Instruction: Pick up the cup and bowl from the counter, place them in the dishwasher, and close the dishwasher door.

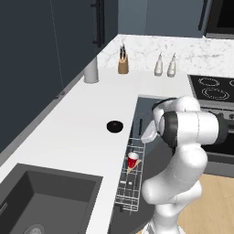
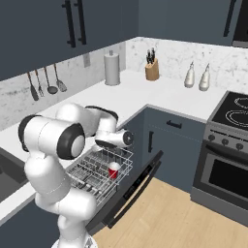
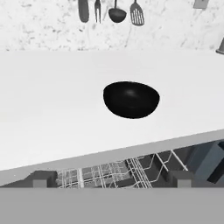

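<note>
Tool (image 3: 112,183): held open, fingers spread wide, nothing gripped.
Rack (image 3: 122,173): pulled out below the surface (image 3: 52,113) edge.
Cup (image 1: 132,160): seated in rack.
Bowl (image 3: 131,99): set on surface.

The stove (image 2: 237,114) with its black glass top stands as the landmark at the right of the kitchen. Below it, the oven door (image 2: 227,179) is dark glass in steel. Left of the stove runs a marble-look backsplash (image 2: 169,53), with two pale bottles (image 2: 197,76), a wooden knife block (image 2: 152,69) and a grey canister (image 2: 112,68) before it. Farther left, utensils (image 2: 46,82) hang on the wall. Above, dark blue-grey cabinets (image 2: 58,29) carry black bar handles. In front of the stove the floor (image 2: 179,218) is light wood planks.
</note>
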Controlling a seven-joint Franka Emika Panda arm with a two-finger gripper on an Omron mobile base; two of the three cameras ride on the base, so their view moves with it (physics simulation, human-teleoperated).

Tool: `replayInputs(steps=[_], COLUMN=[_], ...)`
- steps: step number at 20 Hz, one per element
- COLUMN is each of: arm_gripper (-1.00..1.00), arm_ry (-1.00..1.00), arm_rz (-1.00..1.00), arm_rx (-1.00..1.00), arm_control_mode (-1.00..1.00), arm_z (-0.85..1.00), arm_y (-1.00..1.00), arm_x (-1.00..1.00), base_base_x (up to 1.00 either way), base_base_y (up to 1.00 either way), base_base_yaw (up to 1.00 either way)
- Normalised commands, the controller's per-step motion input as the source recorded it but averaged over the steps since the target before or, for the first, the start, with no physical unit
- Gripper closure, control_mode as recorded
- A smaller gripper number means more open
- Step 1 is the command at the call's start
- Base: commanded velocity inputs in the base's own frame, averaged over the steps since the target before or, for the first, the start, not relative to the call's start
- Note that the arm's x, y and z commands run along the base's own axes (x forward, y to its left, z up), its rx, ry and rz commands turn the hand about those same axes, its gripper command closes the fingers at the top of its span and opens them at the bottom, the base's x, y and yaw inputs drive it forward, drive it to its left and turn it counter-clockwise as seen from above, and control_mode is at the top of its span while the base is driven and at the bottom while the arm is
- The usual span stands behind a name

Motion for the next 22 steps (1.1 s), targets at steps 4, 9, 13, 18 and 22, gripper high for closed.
replayInputs(steps=[4,9,13,18,22], arm_gripper=[-1.0,-1.0,-1.0,-1.0,-1.0], arm_ry=[0.11,0.24,0.25,0.1,0.1], arm_rz=[-0.07,-0.09,-0.11,-0.08,-0.1], arm_rx=[0.03,0.0,0.0,-0.03,-0.09], arm_control_mode=[-1.0,-1.0,-1.0,-1.0,-1.0], arm_z=[0.82,0.6,0.42,0.01,0.0], arm_y=[0.0,0.0,0.02,0.14,0.45], arm_x=[0.0,0.0,0.0,0.1,0.19], base_base_x=[0.0,0.0,0.0,0.0,0.0], base_base_y=[0.0,0.0,0.0,0.0,0.0], base_base_yaw=[0.0,0.0,0.0,0.0,0.0])
